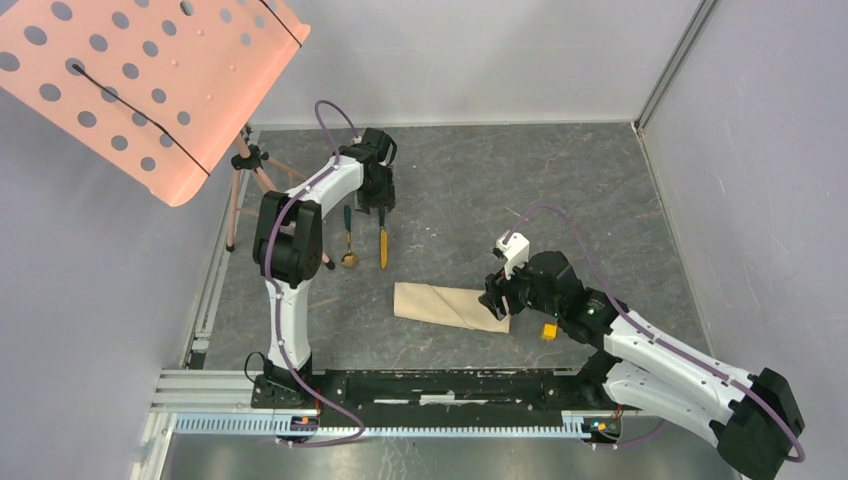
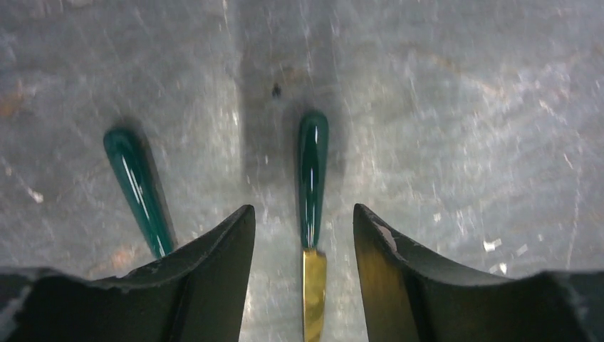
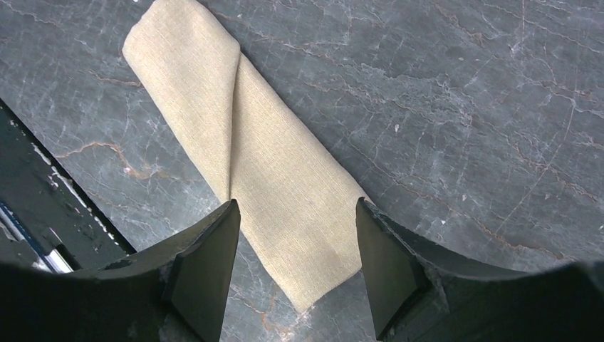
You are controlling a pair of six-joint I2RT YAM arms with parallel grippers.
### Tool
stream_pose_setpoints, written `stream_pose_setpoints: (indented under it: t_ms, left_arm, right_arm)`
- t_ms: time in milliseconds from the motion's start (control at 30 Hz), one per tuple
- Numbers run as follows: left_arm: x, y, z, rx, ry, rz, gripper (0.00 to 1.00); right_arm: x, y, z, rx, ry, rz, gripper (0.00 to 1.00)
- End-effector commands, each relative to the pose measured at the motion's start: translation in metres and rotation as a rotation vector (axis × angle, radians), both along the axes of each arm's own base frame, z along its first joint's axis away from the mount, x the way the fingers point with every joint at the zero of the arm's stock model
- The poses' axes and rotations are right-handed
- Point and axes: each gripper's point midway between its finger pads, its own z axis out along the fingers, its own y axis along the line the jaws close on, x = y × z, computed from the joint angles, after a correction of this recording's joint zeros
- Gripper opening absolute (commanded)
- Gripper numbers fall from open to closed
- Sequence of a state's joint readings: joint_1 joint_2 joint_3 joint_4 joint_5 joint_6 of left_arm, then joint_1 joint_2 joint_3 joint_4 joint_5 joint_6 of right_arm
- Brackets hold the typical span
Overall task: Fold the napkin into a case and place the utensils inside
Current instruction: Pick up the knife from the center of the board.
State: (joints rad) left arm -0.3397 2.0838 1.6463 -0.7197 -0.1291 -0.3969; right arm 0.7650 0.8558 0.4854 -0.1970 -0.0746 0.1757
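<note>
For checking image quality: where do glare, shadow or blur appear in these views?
Left wrist view: glare streaks on the knife and spoon handles, dark shadow around the knife. Right wrist view: napkin weave sharp, evenly lit. Top view: even light, soft shadows.

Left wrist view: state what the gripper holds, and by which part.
Nothing is held. The left gripper is open, its jaws astride the knife where handle meets blade, not closed on it.

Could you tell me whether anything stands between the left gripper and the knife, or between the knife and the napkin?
Nothing visible does. The left gripper, fingers open, straddles the knife handle; only bare table separates knife and folded napkin; the spoon lies aside.
</note>
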Motion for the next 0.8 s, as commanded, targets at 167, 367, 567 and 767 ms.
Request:
stream_pose_setpoints:
  t_ms: [167,367,567,767]
  left_arm:
    - [0.016,0.005,-0.023,0.065,0.095,-0.041,0.46]
    - [0.007,0.007,-0.041,0.084,0.146,-0.033,0.31]
    - [0.007,0.01,-0.022,0.083,0.107,-0.037,0.03]
    - [0.004,-0.007,0.053,-0.096,-0.101,0.004,0.02]
  right_arm:
    - [0.003,-0.008,-0.007,-0.04,-0.04,0.008,0.67]
    - [0.007,-0.01,-0.005,-0.046,-0.052,0.002,0.69]
    - [0.01,-0.007,-0.013,-0.094,-0.01,0.019,0.74]
    - [0.01,0.018,-0.006,0.0,0.01,0.068,0.75]
